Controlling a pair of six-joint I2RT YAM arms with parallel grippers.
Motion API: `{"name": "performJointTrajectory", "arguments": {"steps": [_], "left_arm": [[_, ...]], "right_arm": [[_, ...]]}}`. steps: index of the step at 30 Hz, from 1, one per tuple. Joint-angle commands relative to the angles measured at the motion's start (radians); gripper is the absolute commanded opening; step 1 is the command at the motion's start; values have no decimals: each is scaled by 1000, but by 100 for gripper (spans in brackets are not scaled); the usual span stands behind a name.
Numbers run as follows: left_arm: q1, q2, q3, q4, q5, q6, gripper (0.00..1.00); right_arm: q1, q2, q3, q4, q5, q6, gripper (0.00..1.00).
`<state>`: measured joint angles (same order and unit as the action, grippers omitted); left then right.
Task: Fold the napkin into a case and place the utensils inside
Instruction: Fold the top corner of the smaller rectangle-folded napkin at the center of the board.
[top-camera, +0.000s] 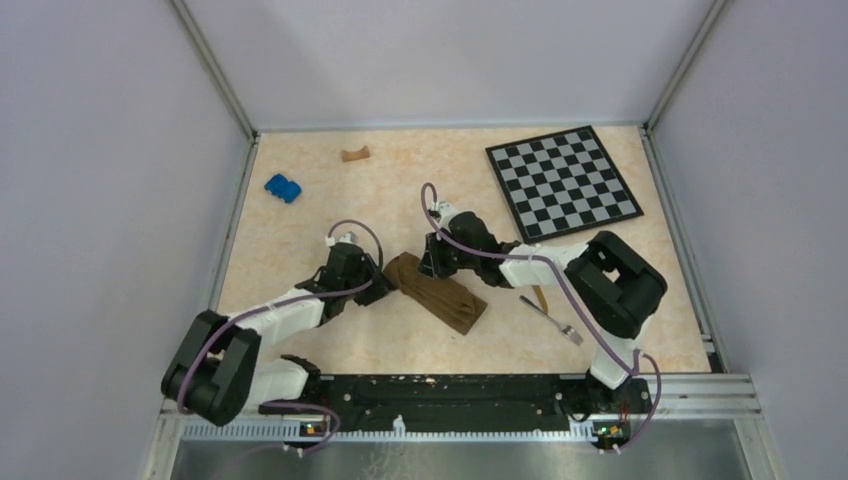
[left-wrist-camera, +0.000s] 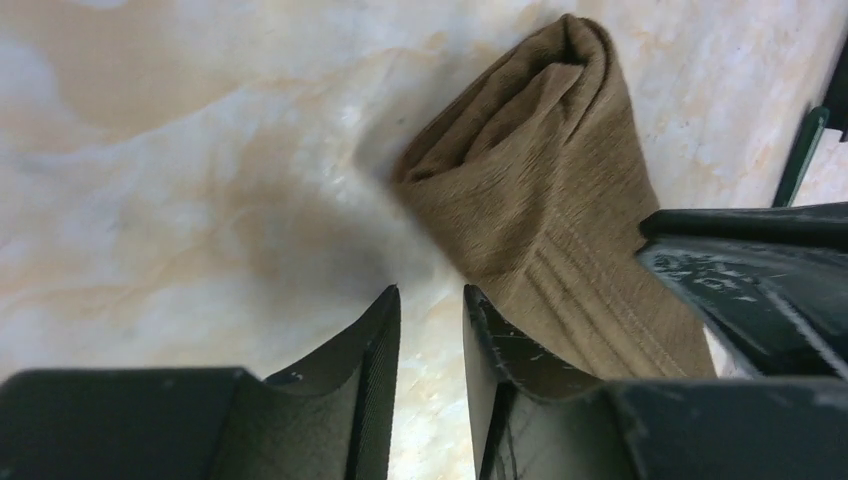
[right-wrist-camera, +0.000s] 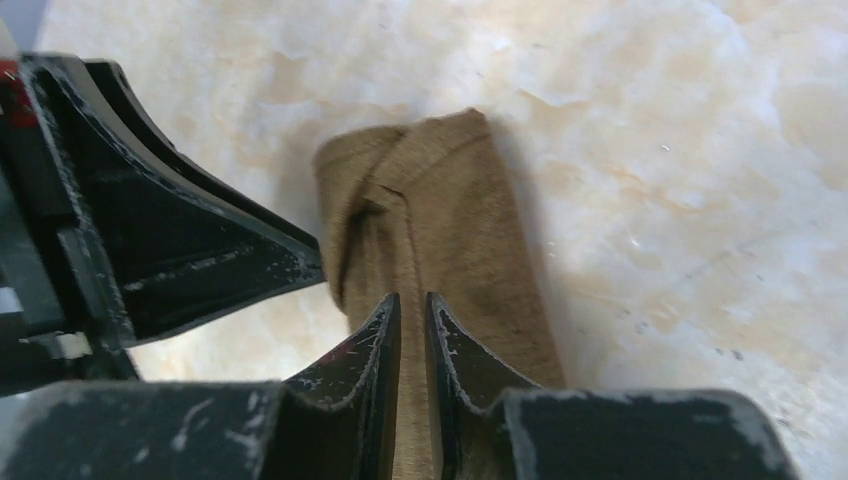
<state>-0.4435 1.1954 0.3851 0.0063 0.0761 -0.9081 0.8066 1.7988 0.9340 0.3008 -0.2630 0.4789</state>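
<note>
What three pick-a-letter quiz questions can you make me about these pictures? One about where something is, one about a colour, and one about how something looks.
1. Where is the checkerboard?
A) near left corner
B) far right side
C) hanging off the edge

2. What colour is the small block at the far left?
A) blue
B) red
C) yellow

3. How is the napkin lying?
A) spread out flat
B) folded into a narrow strip
C) rolled into a ball

Answers:
1 B, the top view shows it at the far right.
2 A, it is bright blue.
3 B, both wrist views show a narrow strip with layered folds.
</note>
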Motion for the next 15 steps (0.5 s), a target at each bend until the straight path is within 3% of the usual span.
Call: {"name": "performJointTrajectory", "arguments": {"steps": [1, 7, 15], "left_arm": [[10, 142, 62, 87, 19, 25, 34], [20, 311, 169, 109, 28, 108, 27], [28, 217, 121, 120, 57, 130, 37]], "right_arm": [[38, 17, -27, -13, 125, -57, 13], [139, 39, -16, 2, 185, 6, 12], [108, -24, 116, -198, 312, -114, 27]]}}
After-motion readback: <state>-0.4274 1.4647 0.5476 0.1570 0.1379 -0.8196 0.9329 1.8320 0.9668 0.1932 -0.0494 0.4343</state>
